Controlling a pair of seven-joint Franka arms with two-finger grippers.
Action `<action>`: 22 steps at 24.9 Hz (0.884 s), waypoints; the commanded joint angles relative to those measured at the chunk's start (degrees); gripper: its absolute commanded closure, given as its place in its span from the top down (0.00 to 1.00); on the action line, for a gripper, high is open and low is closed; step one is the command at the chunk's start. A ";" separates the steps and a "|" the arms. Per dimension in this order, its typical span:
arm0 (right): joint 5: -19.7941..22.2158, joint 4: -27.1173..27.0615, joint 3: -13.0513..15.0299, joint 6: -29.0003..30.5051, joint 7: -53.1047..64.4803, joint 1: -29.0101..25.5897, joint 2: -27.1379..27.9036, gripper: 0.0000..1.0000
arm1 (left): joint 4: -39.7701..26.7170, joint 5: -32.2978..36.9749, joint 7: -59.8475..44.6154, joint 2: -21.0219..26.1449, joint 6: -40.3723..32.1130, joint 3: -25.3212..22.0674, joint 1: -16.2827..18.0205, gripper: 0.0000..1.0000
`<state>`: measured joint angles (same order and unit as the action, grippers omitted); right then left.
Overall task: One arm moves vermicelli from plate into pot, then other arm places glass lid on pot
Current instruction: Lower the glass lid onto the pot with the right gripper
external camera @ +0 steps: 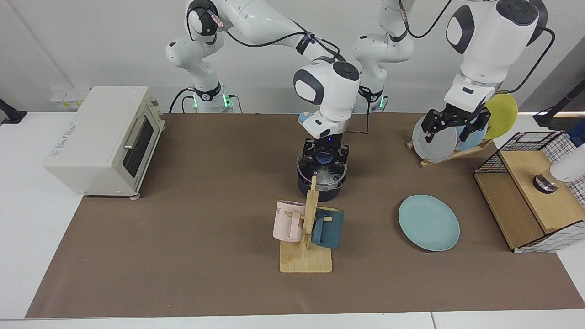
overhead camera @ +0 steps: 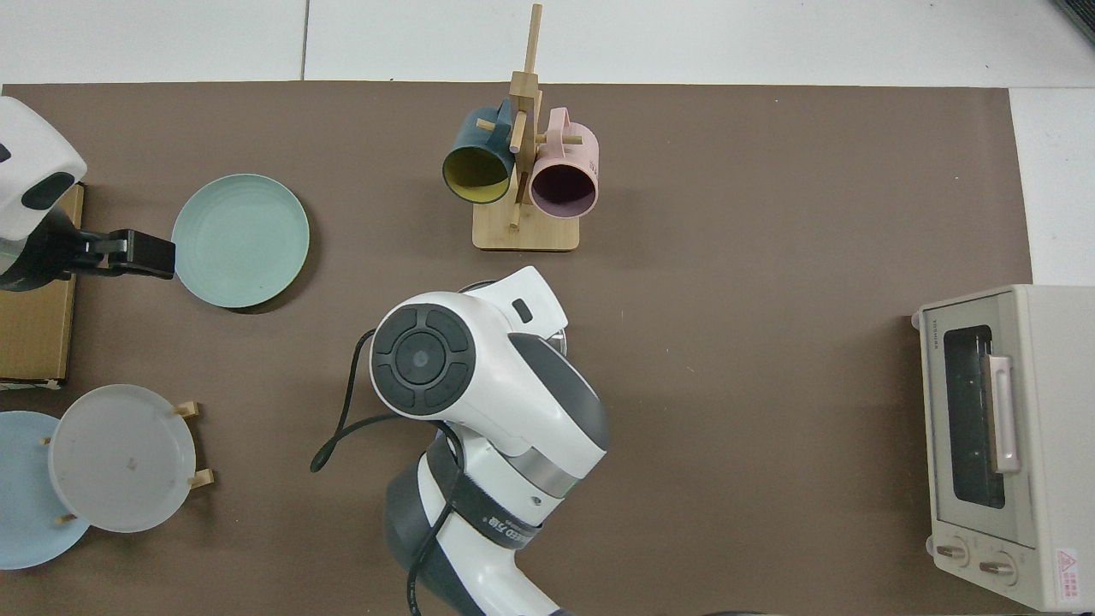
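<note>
Both views bright w/ even, diffuse overhead light. Shadows soft and short: a faint dark crescent hugs the round light teal plate [overhead camera: 240, 240] on the brown table mat [overhead camera: 770, 171]. No strong glare; no motion blur.
</note>
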<state>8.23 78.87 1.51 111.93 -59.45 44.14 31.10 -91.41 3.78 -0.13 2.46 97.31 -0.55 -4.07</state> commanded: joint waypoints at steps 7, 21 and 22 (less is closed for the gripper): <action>0.91 -4.51 0.16 0.84 -0.58 -0.02 4.14 0.00 | -0.26 -0.88 3.03 -0.79 -0.27 -0.07 0.11 1.00; -3.66 -3.46 0.16 0.48 -0.58 -0.37 3.97 0.00 | -0.17 -0.88 3.12 -0.79 -0.19 0.02 0.02 1.00; -3.66 -3.46 0.16 0.48 -0.58 -0.37 3.97 0.00 | -0.26 -0.88 3.12 -0.79 -0.19 0.02 0.02 1.00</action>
<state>5.80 76.14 2.06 112.42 -59.45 44.32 34.29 -91.41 3.76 2.04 2.33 97.32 -0.42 -4.08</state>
